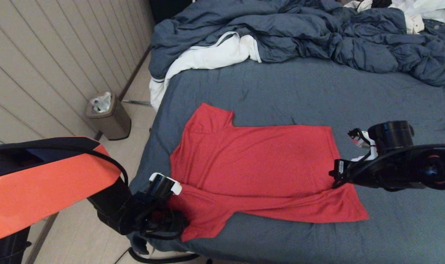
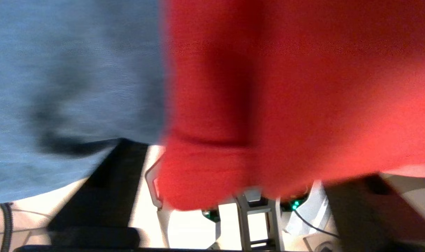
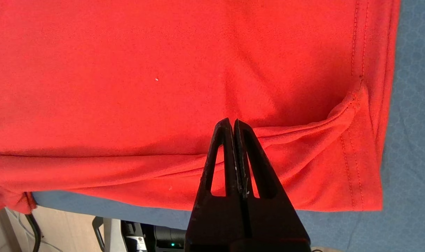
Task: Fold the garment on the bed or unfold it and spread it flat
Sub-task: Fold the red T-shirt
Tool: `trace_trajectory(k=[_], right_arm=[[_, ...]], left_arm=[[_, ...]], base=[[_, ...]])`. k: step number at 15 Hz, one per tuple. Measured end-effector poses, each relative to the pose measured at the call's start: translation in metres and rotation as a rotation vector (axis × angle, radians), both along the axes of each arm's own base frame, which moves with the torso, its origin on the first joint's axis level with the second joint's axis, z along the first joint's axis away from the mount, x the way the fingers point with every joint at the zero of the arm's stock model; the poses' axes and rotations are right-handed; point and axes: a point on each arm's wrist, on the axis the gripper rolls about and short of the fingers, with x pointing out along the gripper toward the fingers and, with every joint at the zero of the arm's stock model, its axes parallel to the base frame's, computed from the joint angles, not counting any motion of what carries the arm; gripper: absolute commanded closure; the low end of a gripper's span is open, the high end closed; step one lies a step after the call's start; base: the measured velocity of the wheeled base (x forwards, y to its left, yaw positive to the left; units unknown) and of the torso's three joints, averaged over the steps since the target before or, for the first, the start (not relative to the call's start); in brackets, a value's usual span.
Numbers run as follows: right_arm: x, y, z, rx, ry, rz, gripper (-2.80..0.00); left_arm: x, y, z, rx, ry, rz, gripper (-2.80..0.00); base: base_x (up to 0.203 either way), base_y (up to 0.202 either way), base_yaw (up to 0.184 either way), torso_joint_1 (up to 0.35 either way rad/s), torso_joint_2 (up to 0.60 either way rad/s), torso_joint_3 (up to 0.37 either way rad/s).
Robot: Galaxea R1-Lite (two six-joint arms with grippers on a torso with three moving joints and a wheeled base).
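The garment [image 1: 259, 165], a red short-sleeved T-shirt, lies spread with its plain side up on the slate-blue bed [image 1: 299, 91]. A long fold runs along its near side. My left gripper [image 1: 174, 198] is at the near sleeve by the bed's left edge. In the left wrist view, red cloth [image 2: 303, 87] fills most of the picture beside the blue sheet [image 2: 58, 70]. My right gripper [image 1: 334, 176] is at the hem end. Its jaws are shut with a thin layer of cloth between them, and its tips [image 3: 232, 121] sit over the fold in the shirt [image 3: 128, 87].
A rumpled blue duvet [image 1: 317, 33] is heaped across the far side of the bed. A white cloth with a dark stripe [image 1: 207, 55] hangs over the far left corner. A small bin [image 1: 108, 117] stands on the floor beside the panelled wall.
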Motion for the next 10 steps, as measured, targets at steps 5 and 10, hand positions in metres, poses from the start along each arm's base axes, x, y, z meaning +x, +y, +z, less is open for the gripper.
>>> trace_trajectory(k=[5, 10], right_arm=[[0.000, 0.000, 0.000, 0.000, -0.001, -0.001, 0.00], [0.000, -0.001, 0.001, 0.000, -0.004, -0.005, 0.00]], left_arm=[[-0.014, 0.005, 0.008, 0.001, -0.004, -0.013, 0.00], [-0.031, -0.001, 0.018, -0.004, -0.006, -0.057, 0.00]], base=[[0.000, 0.000, 0.000, 0.000, 0.00, 0.000], [0.000, 0.000, 0.000, 0.000, 0.00, 0.000]])
